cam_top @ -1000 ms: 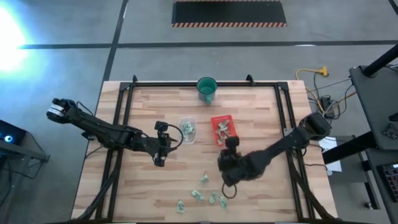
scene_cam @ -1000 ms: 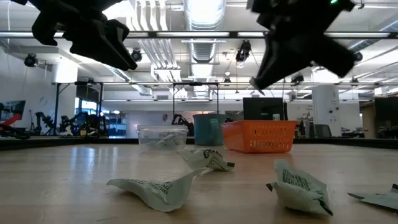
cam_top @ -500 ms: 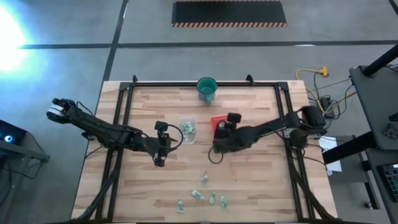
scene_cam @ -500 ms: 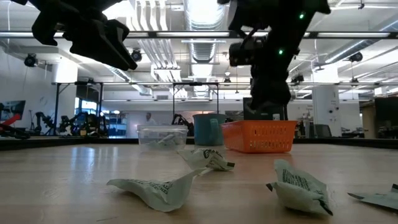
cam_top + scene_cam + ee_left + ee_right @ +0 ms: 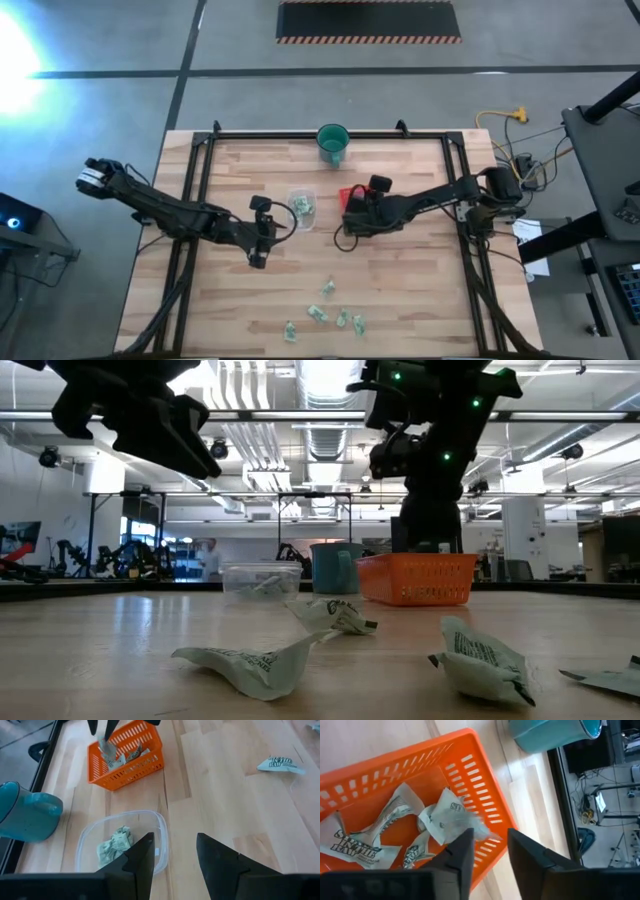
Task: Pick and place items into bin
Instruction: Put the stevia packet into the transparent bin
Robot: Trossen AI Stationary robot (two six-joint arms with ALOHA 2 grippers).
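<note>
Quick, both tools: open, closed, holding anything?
Left tool: open, empty, beside the clear container.
Right tool: open over the orange basket, packet dropping.

We see an orange slotted tray (image 5: pixel 470 795), a teal cup (image 5: pixel 25 817), and pale green-and-white printed items (image 5: pixel 445 822).

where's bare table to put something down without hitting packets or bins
Bare wood lies right of the loose packets, up to the table's right rail. More lies left of them, below the left gripper. It is crowded mid-table: clear tub, orange basket with the right gripper over it, teal cup behind.
</note>
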